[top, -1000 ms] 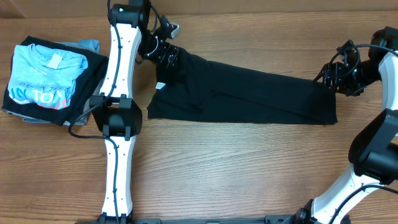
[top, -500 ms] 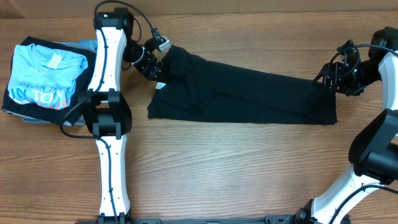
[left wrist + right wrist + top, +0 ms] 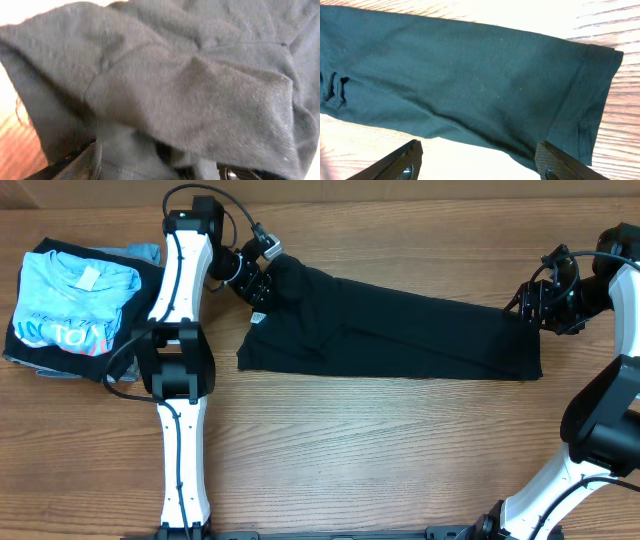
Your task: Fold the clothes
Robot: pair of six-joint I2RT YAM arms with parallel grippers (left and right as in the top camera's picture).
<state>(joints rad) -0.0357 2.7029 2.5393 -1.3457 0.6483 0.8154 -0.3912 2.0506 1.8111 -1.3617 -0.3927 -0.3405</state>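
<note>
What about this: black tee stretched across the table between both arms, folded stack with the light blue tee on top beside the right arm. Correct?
Wrong side. Overhead shows the stack with the light blue tee on top beside the left arm, not the right. The black tee does stretch across the table between both arms.

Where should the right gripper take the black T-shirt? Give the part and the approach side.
Probably take the hemmed right end of the black T-shirt, at its far corner, coming down from the right. It lies flat as a long band, the stitched hem gives a firm edge, and the right gripper hangs open there.
</note>
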